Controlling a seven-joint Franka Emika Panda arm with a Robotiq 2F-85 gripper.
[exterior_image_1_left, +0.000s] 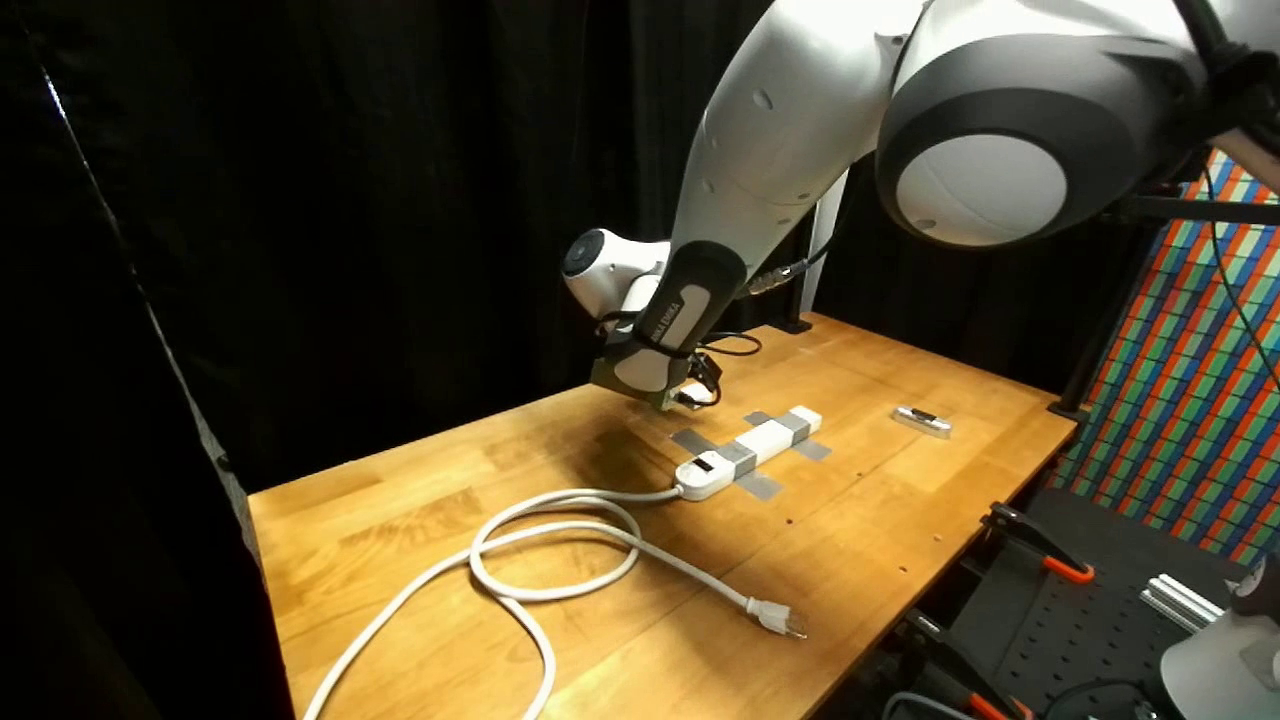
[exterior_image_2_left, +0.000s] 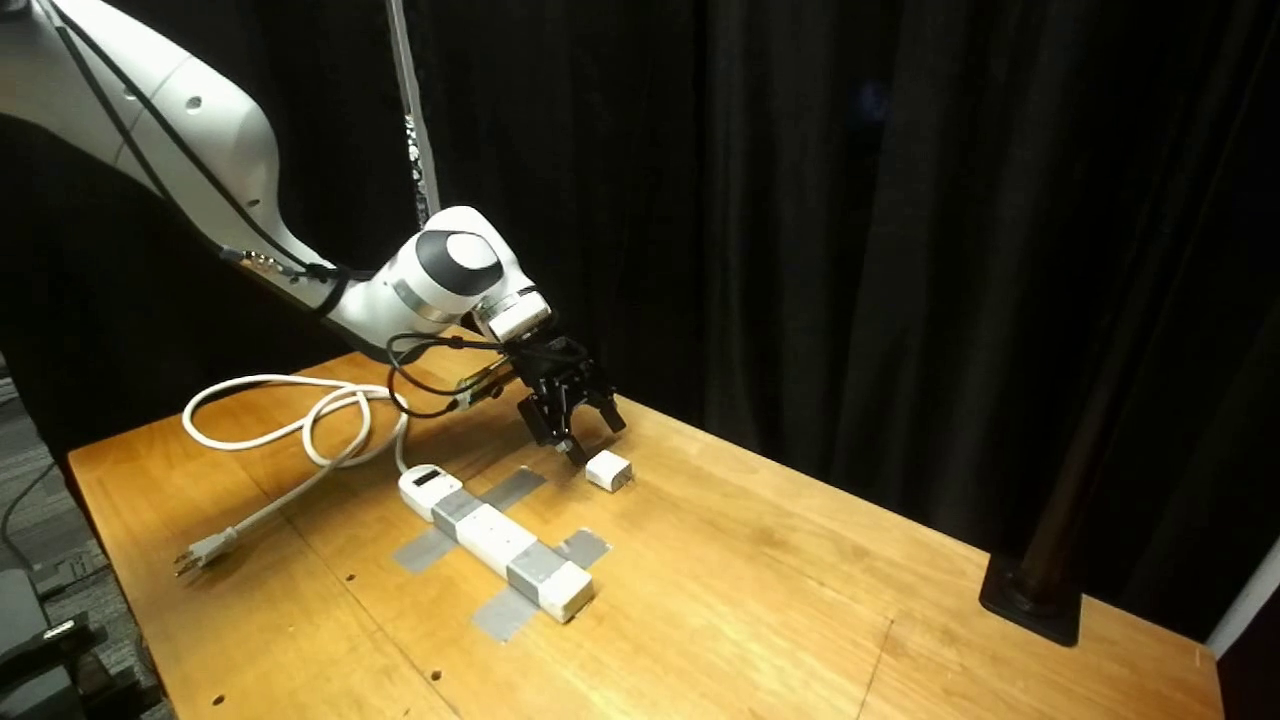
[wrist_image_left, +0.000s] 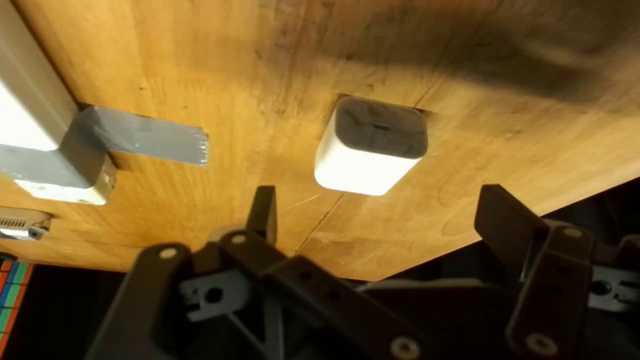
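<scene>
A small white power adapter (wrist_image_left: 367, 150) rests on the wooden table, its grey end face with a slot turned toward the wrist camera. In an exterior view the adapter (exterior_image_2_left: 607, 470) has metal prongs at its far side. My gripper (wrist_image_left: 377, 200) stands open, its two black fingertips wide apart and nothing between them. Seen from outside, the gripper (exterior_image_2_left: 595, 438) is tilted down just above and behind the adapter, apart from it. A white power strip (exterior_image_2_left: 497, 540), fixed down with grey tape, lies beside it. The arm mostly hides the gripper in an exterior view where the adapter (exterior_image_1_left: 697, 394) shows.
The strip's white cord (exterior_image_1_left: 560, 595) loops over the table and ends in a plug (exterior_image_1_left: 770, 614). A small silvery bar (exterior_image_1_left: 922, 421) lies beyond the strip. Orange-tipped clamps (exterior_image_1_left: 1068, 570) grip near the table's edge. A black post base (exterior_image_2_left: 1032, 600) stands on the table.
</scene>
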